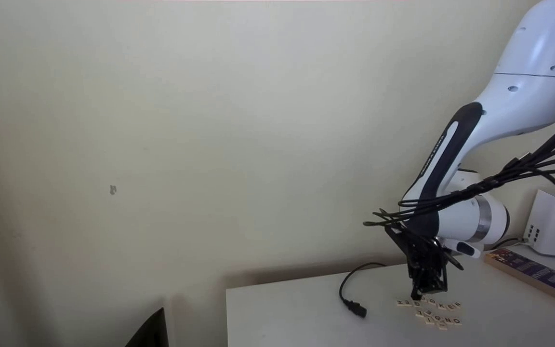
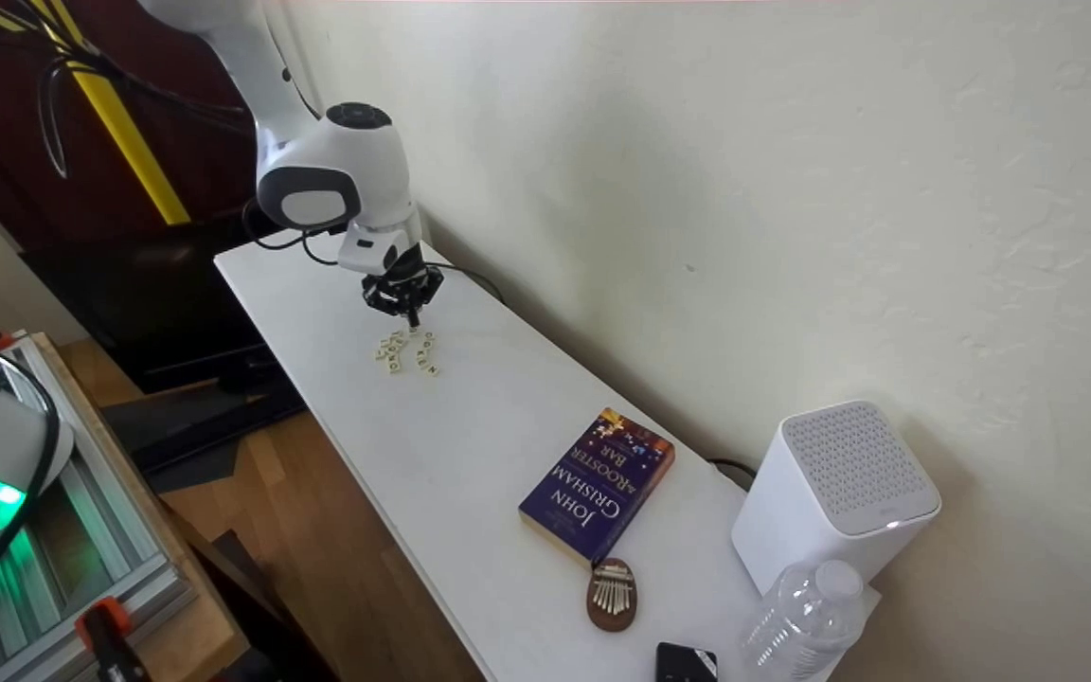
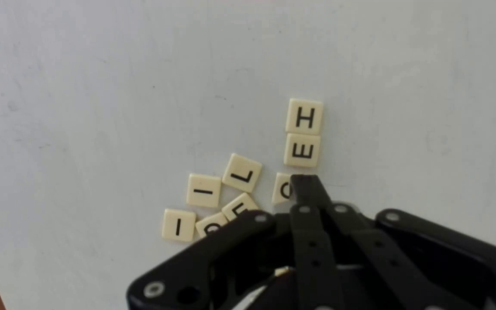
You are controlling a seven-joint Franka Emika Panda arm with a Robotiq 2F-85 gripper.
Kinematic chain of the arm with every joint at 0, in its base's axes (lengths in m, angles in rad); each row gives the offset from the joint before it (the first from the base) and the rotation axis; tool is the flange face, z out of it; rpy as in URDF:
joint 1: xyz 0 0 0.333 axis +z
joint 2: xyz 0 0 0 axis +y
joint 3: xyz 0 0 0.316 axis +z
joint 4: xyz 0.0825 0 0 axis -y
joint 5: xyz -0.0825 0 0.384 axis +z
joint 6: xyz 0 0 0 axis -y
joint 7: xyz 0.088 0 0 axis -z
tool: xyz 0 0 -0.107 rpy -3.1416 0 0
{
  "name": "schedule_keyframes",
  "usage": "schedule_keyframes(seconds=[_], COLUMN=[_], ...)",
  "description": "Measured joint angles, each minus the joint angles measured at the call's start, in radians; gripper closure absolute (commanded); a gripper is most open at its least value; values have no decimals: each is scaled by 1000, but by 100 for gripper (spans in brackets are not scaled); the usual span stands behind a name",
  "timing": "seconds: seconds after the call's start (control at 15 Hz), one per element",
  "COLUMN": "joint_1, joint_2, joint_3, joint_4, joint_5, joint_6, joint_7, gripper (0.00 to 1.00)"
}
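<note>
My gripper points down at the white table with its black fingers together. Nothing shows between them. The fingertips cover the right side of a cream letter tile with a round letter; I cannot tell whether they touch it. An E tile and an H tile lie in line just beyond. To the left lie an L tile, an I tile, another I tile and others partly hidden by the gripper. In both exterior views the gripper is low at the tiles' edge.
A book, a small thumb piano, a black device, a clear bottle and a white box-shaped device stand farther along the table. A black cable with a plug lies near the tiles. A wall runs along the table.
</note>
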Motion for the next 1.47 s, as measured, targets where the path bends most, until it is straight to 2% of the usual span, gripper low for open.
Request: schedule_keyframes(seconds=[0.13,0.33,1.47], joint_1=[-58,-84,19], joint_2=[-13,-15,42], joint_3=[49,52,-73], joint_4=[-13,-14,45], joint_5=[8,9,8], joint_6=[29,31,-3], joint_7=[-37,-45,-44], gripper=[100,100,100])
